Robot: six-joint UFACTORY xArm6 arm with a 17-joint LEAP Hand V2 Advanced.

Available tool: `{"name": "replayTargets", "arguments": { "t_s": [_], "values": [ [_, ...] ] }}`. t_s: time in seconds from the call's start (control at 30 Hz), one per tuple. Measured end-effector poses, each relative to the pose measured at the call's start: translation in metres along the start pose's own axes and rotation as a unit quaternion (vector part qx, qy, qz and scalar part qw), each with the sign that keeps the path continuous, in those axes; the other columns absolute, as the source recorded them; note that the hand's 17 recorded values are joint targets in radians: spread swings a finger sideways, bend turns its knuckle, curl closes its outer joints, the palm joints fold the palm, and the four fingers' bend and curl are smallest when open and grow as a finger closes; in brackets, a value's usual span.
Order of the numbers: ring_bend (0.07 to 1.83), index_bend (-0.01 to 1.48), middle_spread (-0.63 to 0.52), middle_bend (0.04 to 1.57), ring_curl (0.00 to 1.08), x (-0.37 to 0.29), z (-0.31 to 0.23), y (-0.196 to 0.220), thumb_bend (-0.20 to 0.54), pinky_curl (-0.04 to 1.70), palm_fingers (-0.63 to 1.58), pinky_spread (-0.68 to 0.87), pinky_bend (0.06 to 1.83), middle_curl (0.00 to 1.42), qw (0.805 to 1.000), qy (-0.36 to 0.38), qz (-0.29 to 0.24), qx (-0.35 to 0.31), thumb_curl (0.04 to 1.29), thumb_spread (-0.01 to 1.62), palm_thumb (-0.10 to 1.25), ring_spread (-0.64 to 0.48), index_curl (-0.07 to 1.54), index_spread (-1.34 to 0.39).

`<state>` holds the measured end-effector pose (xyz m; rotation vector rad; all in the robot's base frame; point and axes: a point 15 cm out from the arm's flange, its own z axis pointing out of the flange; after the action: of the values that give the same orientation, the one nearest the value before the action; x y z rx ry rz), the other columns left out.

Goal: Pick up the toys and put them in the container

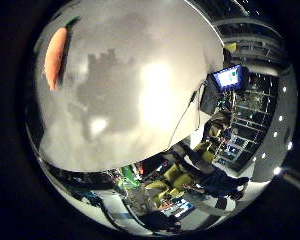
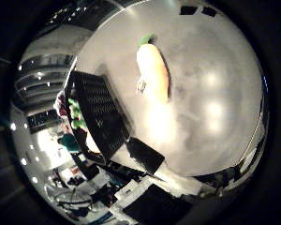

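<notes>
On the white table (image 1: pixel 140 100), which fills most of both palm views, lamp glare sits in bright patches and a blocky grey shadow shaped like the hand falls across the middle. The surface is otherwise bare where the palm looks straight down.

Black mesh container (image 2: pixel 100 115): stands on the table toward one edge, beside the carrot but apart from it, a strip of bare table between them. Something green and something pale show at its far side; cannot tell whether they lie inside it or behind it. A flat black piece (image 2: pixel 145 154) lies just beside the container's corner.

Toy carrot (image 2: pixel 153 72): orange, with a green leafy tip, lying flat on the table. It is on its side, its long axis running roughly along the container's near wall. In the little-finger-side view it shows only at the rim of the picture; in the thumb-side view it is nearer the centre but does not fill the view. So the carrot lies off to the side of the palm, not under it, and nothing is touching it.

Hand: no part of it shows in either view, only its shadow on the table. Cannot tell whether the fingers are spread or curled.

Beyond the table edge, a lit monitor (image 1: pixel 229 77) and some yellow chairs (image 1: pixel 177 177) stand in the room.
</notes>
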<state>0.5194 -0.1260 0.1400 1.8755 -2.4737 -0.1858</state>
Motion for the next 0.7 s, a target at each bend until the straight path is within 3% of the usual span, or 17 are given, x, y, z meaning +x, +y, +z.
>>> {"name": "replayTargets", "arguments": {
  "t_s": [0.13,0.3,0.7],
  "values": [
    [0.26,0.22,0.25,0.18,0.23,0.003,0.030,-0.002,-0.025,0.28,0.15,0.50,0.48,0.31,0.998,-0.047,0.045,-0.024,0.29,1.05,0.38,0.28,0.36,-0.05],
    [0.20,0.23,0.27,0.17,0.22,0.004,0.047,-0.010,-0.025,0.27,0.11,0.51,0.44,0.29,0.995,-0.065,0.063,-0.028,0.29,1.05,0.38,0.31,0.38,-0.03],
    [0.18,0.24,0.28,0.17,0.21,-0.025,0.068,-0.020,-0.026,0.28,0.08,0.50,0.41,0.26,0.998,-0.053,0.034,-0.017,0.29,1.04,0.38,0.32,0.41,-0.02]
  ]
}}
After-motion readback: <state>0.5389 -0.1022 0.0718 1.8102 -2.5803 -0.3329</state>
